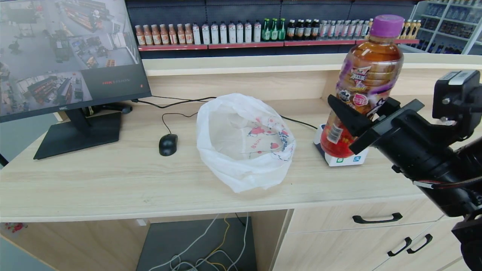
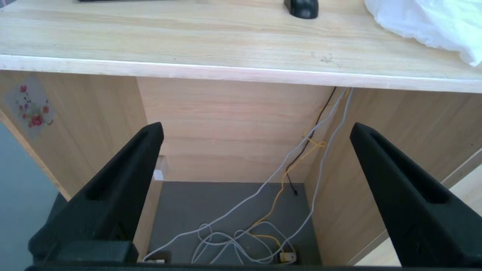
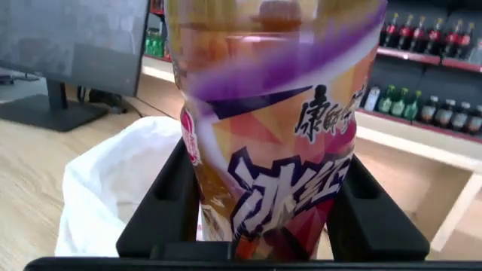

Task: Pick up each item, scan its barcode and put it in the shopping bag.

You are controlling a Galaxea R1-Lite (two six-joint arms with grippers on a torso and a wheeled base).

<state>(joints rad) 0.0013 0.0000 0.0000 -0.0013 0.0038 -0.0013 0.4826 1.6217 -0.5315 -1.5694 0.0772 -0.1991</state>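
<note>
R gripper (image 1: 367, 113), right-centre of head view, fingers pinching bottle (image 1: 371, 64) mid-body. Bottle approx upright, purple cap at top right, base over white scanner (image 1: 344, 158). Bag (image 1: 244, 143) open at frame centre on desk (image 1: 94, 177), left of bottle. L gripper (image 2: 256, 196) fingers spread wide, in front of desk edge.
</note>
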